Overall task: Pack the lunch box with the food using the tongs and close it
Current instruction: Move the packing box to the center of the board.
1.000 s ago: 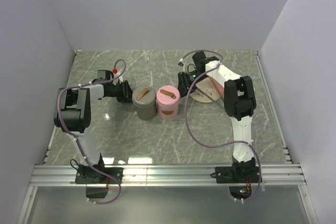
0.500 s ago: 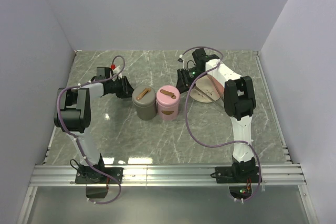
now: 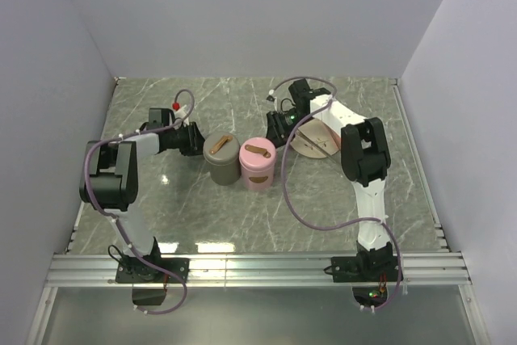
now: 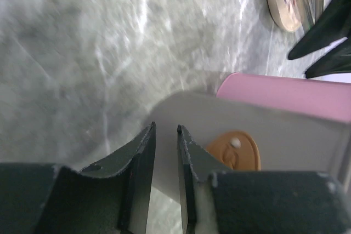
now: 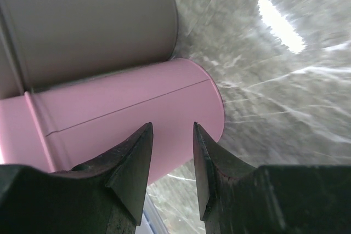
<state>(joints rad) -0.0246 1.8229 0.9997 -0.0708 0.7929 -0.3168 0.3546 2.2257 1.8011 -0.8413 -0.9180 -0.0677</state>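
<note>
The pink lunch box (image 3: pixel 258 165) stands mid-table with its lid and brown strap on, touching a grey canister (image 3: pixel 220 159) on its left. My left gripper (image 3: pixel 195 140) hovers just left of the grey canister (image 4: pixel 247 130), its jaws a narrow gap apart with nothing between them (image 4: pixel 164 131). My right gripper (image 3: pixel 275 124) is open and empty, just behind the lunch box's right side (image 5: pixel 126 119) and pointing at its wall (image 5: pixel 171 127). Thin metal tongs (image 3: pixel 321 145) lie on the tan plate (image 3: pixel 303 149). I cannot make out the food.
The plate (image 4: pixel 285 4) sits right of the lunch box, under the right forearm. Grey walls close off the back and both sides of the marble table (image 3: pixel 210 208). An aluminium rail (image 3: pixel 258 266) runs along the near edge.
The right gripper has drifted slightly left, from the plate's edge toward the lunch box. The left wrist held still beside the grey canister. The lunch box moved slightly toward the near edge; the grey canister stayed put.
</note>
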